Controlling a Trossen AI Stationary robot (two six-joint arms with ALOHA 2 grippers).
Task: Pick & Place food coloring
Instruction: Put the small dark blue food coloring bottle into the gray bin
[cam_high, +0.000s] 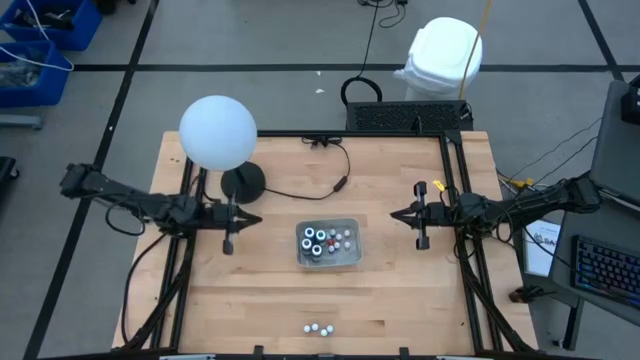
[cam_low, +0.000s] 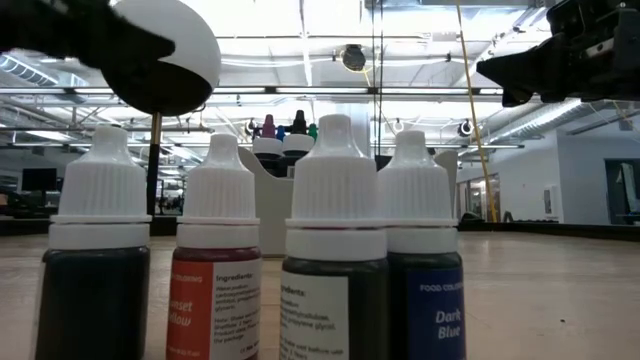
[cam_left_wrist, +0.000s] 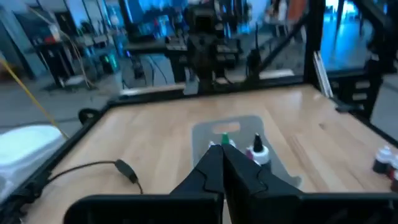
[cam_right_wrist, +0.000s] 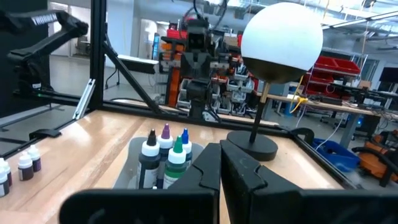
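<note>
The food coloring is in two groups. Several small bottles and larger ones with coloured pointed caps stand in a clear grey tray (cam_high: 352, 258) at the table's middle; the bottles (cam_right_wrist: 163, 154) also show in the right wrist view and again (cam_left_wrist: 256, 151) in the left wrist view. A short row of white-capped bottles (cam_high: 318, 328) stands near the near edge and fills the low view (cam_low: 335, 250). My left gripper (cam_high: 229, 241) hovers left of the tray, shut (cam_left_wrist: 222, 157). My right gripper (cam_high: 422, 239) hovers right of the tray, shut (cam_right_wrist: 221, 152). Neither touches anything.
A lamp with a white globe (cam_high: 217, 131) stands on a round black base (cam_high: 243, 182) on the far left of the table, and its black cord (cam_high: 320, 190) runs toward the far edge. A black frame (cam_high: 460, 200) borders the table's sides.
</note>
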